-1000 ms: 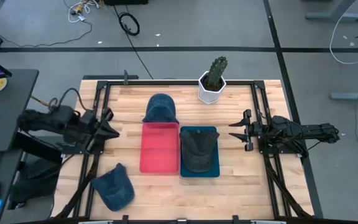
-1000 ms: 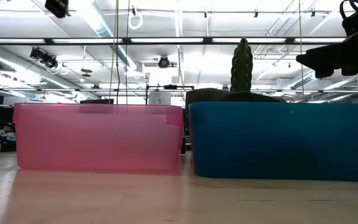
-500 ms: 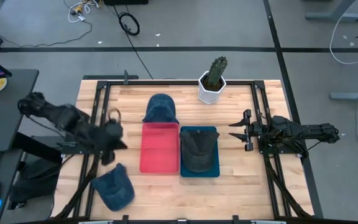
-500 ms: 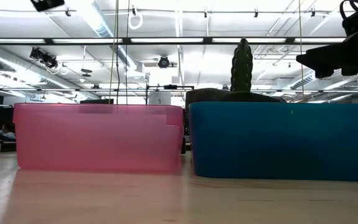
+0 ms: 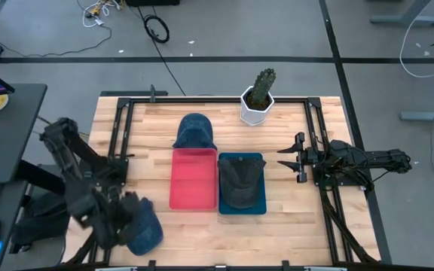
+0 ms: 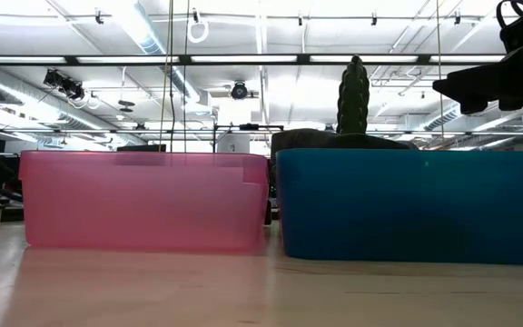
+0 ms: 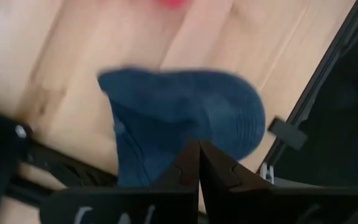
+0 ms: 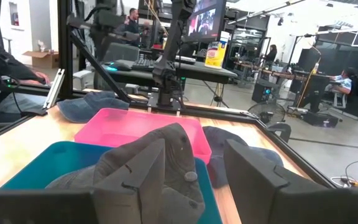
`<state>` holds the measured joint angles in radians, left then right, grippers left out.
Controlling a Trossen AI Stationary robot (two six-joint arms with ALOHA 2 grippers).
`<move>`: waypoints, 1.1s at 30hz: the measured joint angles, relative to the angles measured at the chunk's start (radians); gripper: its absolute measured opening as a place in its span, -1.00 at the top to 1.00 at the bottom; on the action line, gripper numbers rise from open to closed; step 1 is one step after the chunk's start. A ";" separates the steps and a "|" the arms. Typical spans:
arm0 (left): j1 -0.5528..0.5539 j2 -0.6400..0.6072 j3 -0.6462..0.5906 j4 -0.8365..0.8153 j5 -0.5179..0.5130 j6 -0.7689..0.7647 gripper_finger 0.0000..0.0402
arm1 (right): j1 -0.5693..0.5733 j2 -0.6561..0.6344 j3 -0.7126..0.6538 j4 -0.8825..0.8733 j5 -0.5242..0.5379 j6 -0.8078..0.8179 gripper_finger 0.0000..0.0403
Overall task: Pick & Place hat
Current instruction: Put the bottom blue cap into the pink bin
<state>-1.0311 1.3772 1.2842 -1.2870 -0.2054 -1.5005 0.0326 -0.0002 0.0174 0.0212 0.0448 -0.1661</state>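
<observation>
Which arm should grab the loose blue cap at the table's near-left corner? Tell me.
Left. Its hand is over the blue cap, fingers shut; the right hand waits open beside the blue bin.

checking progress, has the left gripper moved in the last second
Yes. In the high view the left gripper has swung from beside the pink bin toward the table's near edge, onto the blue hat there.

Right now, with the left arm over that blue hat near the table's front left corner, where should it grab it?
Probably the blue hat's soft rounded crown, from straight above: it lies flat on the table, offering fabric to pinch. The left pincer hangs over it, fingers together.
</observation>
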 joint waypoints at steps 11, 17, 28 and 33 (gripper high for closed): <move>-0.096 0.104 0.000 0.067 0.034 -0.182 0.58 | 0.000 0.000 0.000 0.000 0.002 0.000 0.16; -0.083 0.162 0.000 0.088 0.026 -0.167 0.15 | 0.000 0.000 0.000 0.000 0.002 0.000 0.16; -0.065 0.216 -0.055 0.138 0.032 -0.206 -0.21 | 0.000 0.000 0.000 0.000 -0.001 0.000 0.16; -0.065 0.216 -0.131 0.221 0.045 -0.216 -0.21 | 0.000 0.000 0.000 0.000 -0.001 0.000 0.16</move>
<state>-1.0960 1.5932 1.1532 -1.0656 -0.1608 -1.7169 0.0322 -0.0002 0.0174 0.0208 0.0439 -0.1663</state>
